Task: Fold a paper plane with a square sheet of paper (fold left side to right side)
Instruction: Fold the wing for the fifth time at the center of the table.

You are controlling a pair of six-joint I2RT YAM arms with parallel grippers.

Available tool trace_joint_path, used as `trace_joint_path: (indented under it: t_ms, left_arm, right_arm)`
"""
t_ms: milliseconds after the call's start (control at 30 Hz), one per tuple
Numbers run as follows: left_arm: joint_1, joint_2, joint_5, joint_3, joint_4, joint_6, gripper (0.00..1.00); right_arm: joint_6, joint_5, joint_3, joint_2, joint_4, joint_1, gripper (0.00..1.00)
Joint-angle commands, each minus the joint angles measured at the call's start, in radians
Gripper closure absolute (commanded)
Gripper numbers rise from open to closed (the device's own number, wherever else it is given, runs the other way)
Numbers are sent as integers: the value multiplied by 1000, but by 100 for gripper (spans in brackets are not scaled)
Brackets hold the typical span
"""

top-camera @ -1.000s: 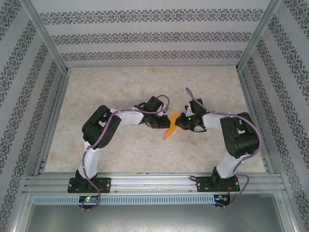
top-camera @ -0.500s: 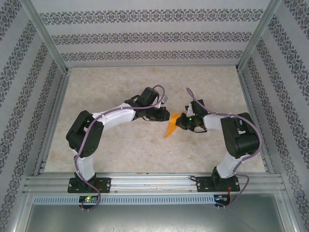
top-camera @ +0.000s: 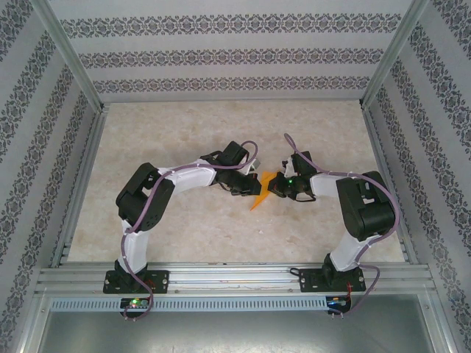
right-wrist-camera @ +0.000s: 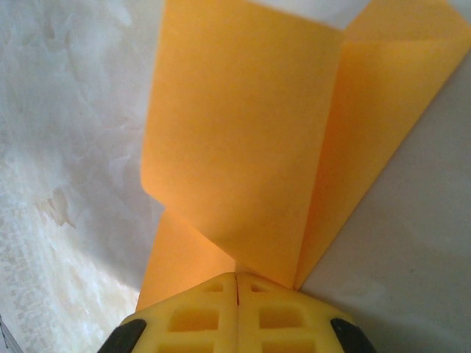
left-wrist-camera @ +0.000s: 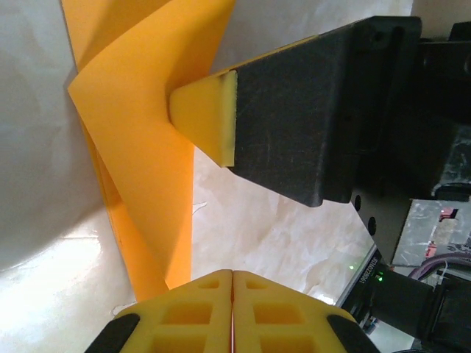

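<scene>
1. Currently the orange paper [top-camera: 258,197] lies on the table [top-camera: 184,235] in the narrow gap between the two hands. It is already partly folded, and its pointed end reaches out past both sets of fingertips.
2. The right hand [right-wrist-camera: 237,293] has its fingers closed flat together, with the tips set down at the paper's wide end. A crease and a raised flap run out just ahead of them. I judge this hand to be the anchor, placed there so the thin sheet cannot slide while the other side is worked. Whether a layer is nipped between the tips or only pressed to the table, I cannot tell.
3. The left hand [left-wrist-camera: 232,290] is closed too, pad against pad, with nothing visible between them. The paper's lower edge ends just beside its tips. Ahead of this hand a flap stands up off the table, touching the right hand's pad. Closed fingers make a blunt pusher, which would suit sweeping that flap over.
4. The left-to-right fold looks only partway done, since the flap is lifted rather than flat.
5. The next move calls for pushing the flap toward the right hand and pressing the crease. If the anchor slips, the paper may buckle or skew.
</scene>
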Motion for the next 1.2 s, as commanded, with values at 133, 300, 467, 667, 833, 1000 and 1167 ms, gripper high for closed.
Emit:
trace_joint_path:
  t_ms: [133, 300, 467, 667, 833, 1000, 1167]
  left_arm:
    - [-11, 34, 47, 31, -23, -14, 91]
    - [-15, 60, 53, 26, -29, -12, 91]
    - [-18, 77, 42, 18, -47, 5, 91]
    - [-19, 92, 39, -8, -40, 6, 91]
    - [-21, 97, 34, -25, -31, 4, 91]
    - [-23, 104, 39, -31, -25, 2, 91]
    - [-30, 113, 47, -31, -22, 2, 91]
  right_arm:
    - [-31, 44, -27, 53, -105, 8, 100]
    - [-35, 46, -25, 55, -110, 8, 100]
    - [-39, 49, -24, 58, -114, 9, 100]
    - [-41, 52, -22, 59, -118, 10, 100]
    - [-41, 53, -22, 59, -123, 10, 100]
    - [-42, 53, -21, 62, -123, 11, 100]
    - [-42, 53, -19, 67, -124, 15, 100]
